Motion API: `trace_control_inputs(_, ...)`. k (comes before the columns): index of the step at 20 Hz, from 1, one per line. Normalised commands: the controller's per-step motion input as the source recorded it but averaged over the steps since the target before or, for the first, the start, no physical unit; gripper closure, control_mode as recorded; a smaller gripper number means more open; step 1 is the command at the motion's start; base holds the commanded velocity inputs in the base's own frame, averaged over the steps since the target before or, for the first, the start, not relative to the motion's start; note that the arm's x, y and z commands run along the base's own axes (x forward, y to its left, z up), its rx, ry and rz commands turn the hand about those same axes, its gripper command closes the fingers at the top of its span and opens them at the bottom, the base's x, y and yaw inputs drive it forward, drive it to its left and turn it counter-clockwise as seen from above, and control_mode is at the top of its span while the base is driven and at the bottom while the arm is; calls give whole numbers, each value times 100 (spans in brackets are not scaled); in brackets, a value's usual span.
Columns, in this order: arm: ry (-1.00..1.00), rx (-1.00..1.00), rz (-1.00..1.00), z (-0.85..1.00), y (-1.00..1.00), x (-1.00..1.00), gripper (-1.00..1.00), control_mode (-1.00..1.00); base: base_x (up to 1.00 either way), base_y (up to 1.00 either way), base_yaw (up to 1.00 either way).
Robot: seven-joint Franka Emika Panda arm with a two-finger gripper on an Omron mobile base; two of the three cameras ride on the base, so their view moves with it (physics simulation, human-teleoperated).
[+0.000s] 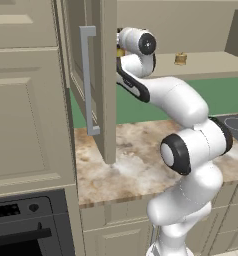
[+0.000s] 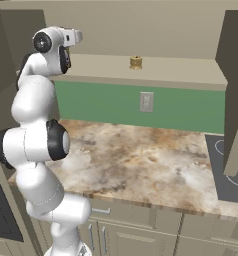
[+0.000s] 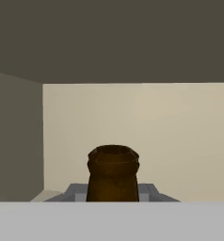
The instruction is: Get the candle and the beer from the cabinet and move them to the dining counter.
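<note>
Two grey fingers (image 3: 149, 192) flank the dark brown neck of the beer (image 3: 113, 173) in the hand view, pressed to it on either side, so the gripper (image 3: 113, 194) is clamped on the bottle's neck, with the cabinet's pale back wall behind it and its shadowed side wall to the left. From the left base view a sliver of yellow bottle (image 1: 120, 52) peeks out just beside the white wrist, at the edge of the open cabinet door (image 1: 107, 80) with its long grey bar handle (image 1: 88, 80). The hand reaches onto the left end of the cabinet (image 2: 156, 70) shelf. Well along that shelf to the right, apart from the arm, the candle (image 2: 136, 62) stands upright. Below the shelf run a green wall with a white socket plate (image 2: 146, 102) and a marbled stone worktop (image 2: 136, 160), its black cooktop (image 2: 233, 170) at the right.
</note>
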Motion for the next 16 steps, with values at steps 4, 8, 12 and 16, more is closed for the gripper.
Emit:
trace_control_inputs(4, 0, 1, -1, 29, -60, -13, 100, -100, 0, 0, 0)
trace_control_inputs(8, 0, 0, 0, 26, -57, -24, 100, -100, 0, 0, 0)
trace_control_inputs(12, 0, 0, 0, 13, -60, -49, 100, -100, 0, 0, 0)
trace_control_inputs(16, 0, 0, 0, 1, -54, -43, 100, -100, 0, 0, 0)
